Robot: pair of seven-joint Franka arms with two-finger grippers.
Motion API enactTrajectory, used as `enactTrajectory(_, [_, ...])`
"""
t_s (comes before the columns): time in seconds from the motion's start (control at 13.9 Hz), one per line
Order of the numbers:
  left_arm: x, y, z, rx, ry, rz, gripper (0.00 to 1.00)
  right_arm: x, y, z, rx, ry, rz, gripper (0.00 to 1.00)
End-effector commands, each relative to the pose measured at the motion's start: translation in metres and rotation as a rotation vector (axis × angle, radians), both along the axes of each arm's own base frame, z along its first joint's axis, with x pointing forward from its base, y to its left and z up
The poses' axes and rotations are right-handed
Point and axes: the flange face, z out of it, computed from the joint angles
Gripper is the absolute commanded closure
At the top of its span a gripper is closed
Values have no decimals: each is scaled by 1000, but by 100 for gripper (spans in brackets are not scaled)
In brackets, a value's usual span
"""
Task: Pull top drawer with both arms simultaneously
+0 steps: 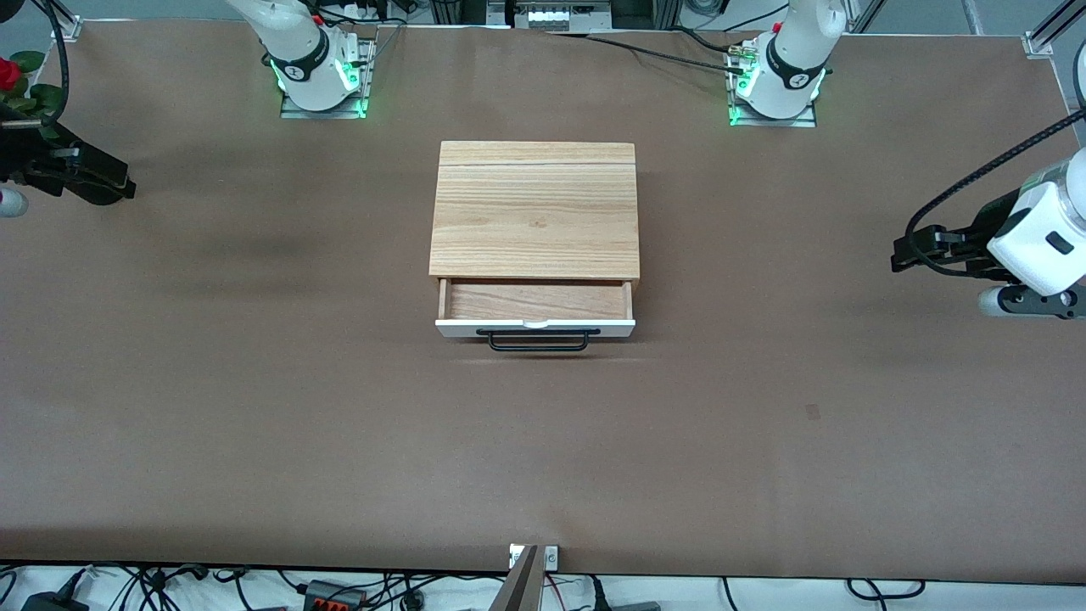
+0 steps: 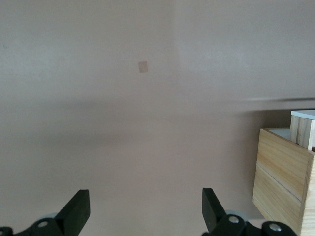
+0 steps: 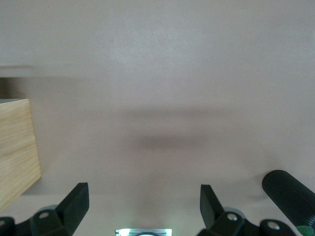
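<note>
The top drawer (image 1: 535, 301) stands partly pulled out of the light wood cabinet (image 1: 535, 208), showing its brown wood-grain inside, white front panel and black bar handle (image 1: 538, 341). My left gripper (image 1: 901, 253) is open and empty, over the table toward the left arm's end, well apart from the cabinet. Its wrist view shows the open fingertips (image 2: 78, 201), the cabinet side (image 2: 283, 182) and a corner of the drawer (image 2: 304, 129). My right gripper (image 1: 123, 188) is open and empty over the right arm's end. Its wrist view shows the open fingertips (image 3: 78, 194) and the cabinet side (image 3: 17, 147).
Both arm bases (image 1: 321, 76) (image 1: 776, 85) stand along the table edge farthest from the front camera. A red flower (image 1: 8, 75) sits at the right arm's end. A small mark (image 1: 812, 412) is on the brown tabletop. Cables lie past the near edge.
</note>
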Motion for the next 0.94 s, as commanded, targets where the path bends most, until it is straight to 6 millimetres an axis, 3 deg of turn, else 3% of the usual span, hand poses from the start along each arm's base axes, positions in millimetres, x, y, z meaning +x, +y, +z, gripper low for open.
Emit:
enactTrajectory(0.0, [-43, -4, -4, 34, -60, -33, 0, 1, 4, 1, 12, -8, -4, 0])
enactTrajectory(0.29, [-67, 4, 3, 32, -63, -101, 0, 1, 4, 2, 12, -11, -5, 0])
enactTrajectory(0.43, [-82, 11, -2, 13, -44, -78, 0, 2, 3, 2, 12, -11, -10, 0])
enactTrajectory(0.86, [-82, 1, 2, -53, -42, -75, 0, -1, 2, 1, 13, 15, -16, 0])
